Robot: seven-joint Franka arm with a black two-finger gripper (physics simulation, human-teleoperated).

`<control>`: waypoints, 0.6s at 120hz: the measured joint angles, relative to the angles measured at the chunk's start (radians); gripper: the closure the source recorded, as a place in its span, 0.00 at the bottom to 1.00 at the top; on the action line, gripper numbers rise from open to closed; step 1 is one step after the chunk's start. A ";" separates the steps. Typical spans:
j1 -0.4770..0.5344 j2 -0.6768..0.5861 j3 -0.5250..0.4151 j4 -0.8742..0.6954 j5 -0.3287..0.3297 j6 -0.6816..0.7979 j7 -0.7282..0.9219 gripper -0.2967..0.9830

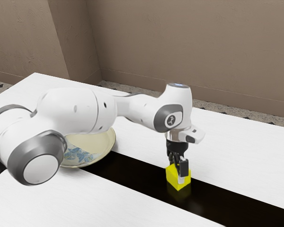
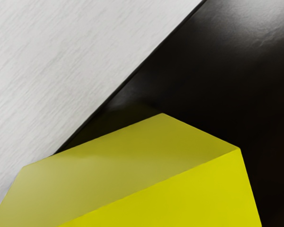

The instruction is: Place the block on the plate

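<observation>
The black gripper points down at the yellow block, its lower end overlapping the block in the exterior view. Whether it holds the block cannot be told. The block is over the dark strip, and I cannot tell whether its underside touches it. In the wrist view, the same yellow block looms large at the lower edge, turned at an angle. The pale plate with a blue pattern lies toward the exterior view's left, apart from the block and partly hidden behind the arm.
A glossy dark strip crosses the white table and runs under part of the plate's side. The arm's thick links extend above the plate. A brown wall stands behind the table.
</observation>
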 joint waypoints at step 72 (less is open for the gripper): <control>0.000 -0.043 0.017 0.000 0.003 -0.009 0.006 0.42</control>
